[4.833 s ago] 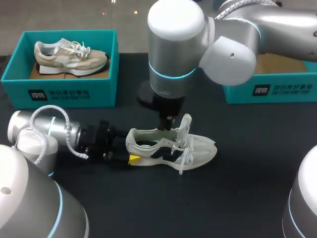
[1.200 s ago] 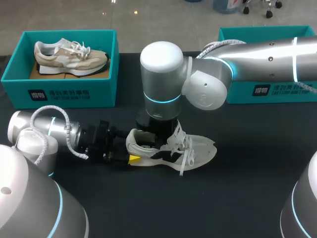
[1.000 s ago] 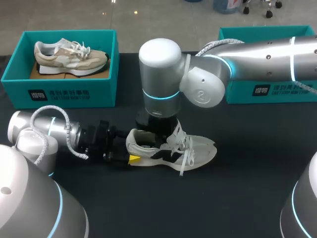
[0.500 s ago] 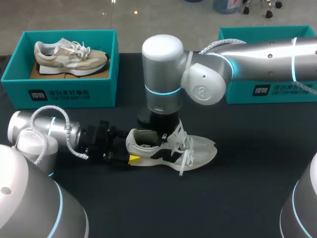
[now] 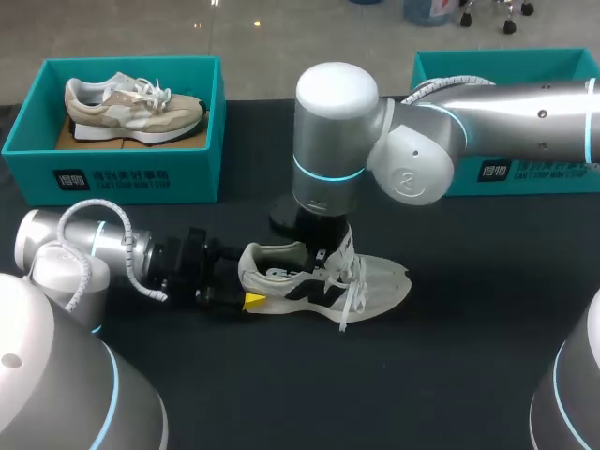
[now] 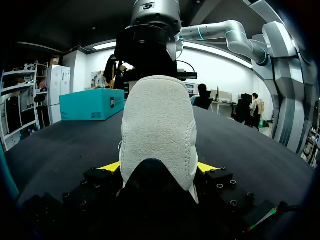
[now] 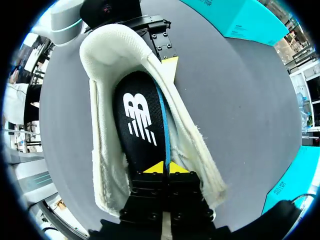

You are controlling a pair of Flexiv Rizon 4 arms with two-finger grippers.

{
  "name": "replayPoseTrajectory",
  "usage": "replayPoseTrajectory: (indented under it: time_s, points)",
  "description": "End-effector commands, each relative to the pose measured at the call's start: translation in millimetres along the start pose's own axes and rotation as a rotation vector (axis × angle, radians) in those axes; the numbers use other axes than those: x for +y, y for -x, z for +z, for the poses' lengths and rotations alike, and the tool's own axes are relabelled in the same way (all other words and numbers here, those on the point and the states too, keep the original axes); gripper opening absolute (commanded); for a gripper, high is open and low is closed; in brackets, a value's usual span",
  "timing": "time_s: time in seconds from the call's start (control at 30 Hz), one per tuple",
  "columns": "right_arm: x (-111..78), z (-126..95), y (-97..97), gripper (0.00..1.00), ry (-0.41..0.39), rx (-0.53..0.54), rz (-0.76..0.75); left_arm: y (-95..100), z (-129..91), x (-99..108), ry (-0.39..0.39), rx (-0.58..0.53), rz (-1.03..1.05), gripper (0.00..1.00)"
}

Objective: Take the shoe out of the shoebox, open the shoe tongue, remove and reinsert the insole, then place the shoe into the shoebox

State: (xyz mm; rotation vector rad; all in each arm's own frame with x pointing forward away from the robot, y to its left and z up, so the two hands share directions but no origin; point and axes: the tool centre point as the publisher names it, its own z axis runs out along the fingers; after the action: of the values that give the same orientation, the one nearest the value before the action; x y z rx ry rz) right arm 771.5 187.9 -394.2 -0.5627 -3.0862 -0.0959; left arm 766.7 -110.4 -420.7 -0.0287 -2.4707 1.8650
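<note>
Shoe (image 5: 323, 281): out of its box, resting on its sole on the table (image 5: 450, 366) with the opening spread wide. My read is that you are in the insole step. The views do not show whether the insole is going out or back in.

- Shoebox (image 5: 544, 178): teal, well apart from the right claw, behind that arm.
- Second teal box (image 5: 112, 178): holds a beige shoe (image 5: 131, 105), well apart from both claws.
- Shoe position: heel set between the left claw's fingers, collar directly under the right claw, toe pointing away from the left claw.
- Insole (image 7: 142, 125): black with a blue edge, inside the shoe. It runs ahead of the right claw toward the heel and looks tipped up on one side.
- Left claw (image 6: 159, 167): spread to heel width, one yellow tip pressed on each flank of the heel, so it is clamped on the shoe.
- Right claw (image 7: 164, 168): tips nearly together, with the insole's thin edge pinched between them.

Next move, as I judge it:
- If the insole is coming out, draw it up through the collar with the heel pinned.
- If it is going in, slide it toward the toe and press it flat before you let go.
</note>
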Motion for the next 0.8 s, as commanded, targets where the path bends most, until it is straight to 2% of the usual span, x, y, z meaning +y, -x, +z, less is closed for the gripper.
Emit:
replayPoseTrajectory:
  time_s: [0.03,0.23,0.5,0.8]
  points:
    - [-10.8,-11,-0.8,0.00,0.036,-0.001,0.000,0.0,1,3,0.002,0.000,0.000,0.00]
    - [-15.0,-18,2.6,0.00,0.076,-0.003,0.011,0.0,1,3,0.002,0.000,0.000,0.00]
    - [-28.2,-20,11.5,0.00,0.082,-0.005,0.047,0.0,1,3,0.002,0.000,0.000,0.00]
    - [-13.8,-33,12.8,0.00,0.184,0.029,0.021,0.0,1,3,0.002,0.000,0.000,0.00]
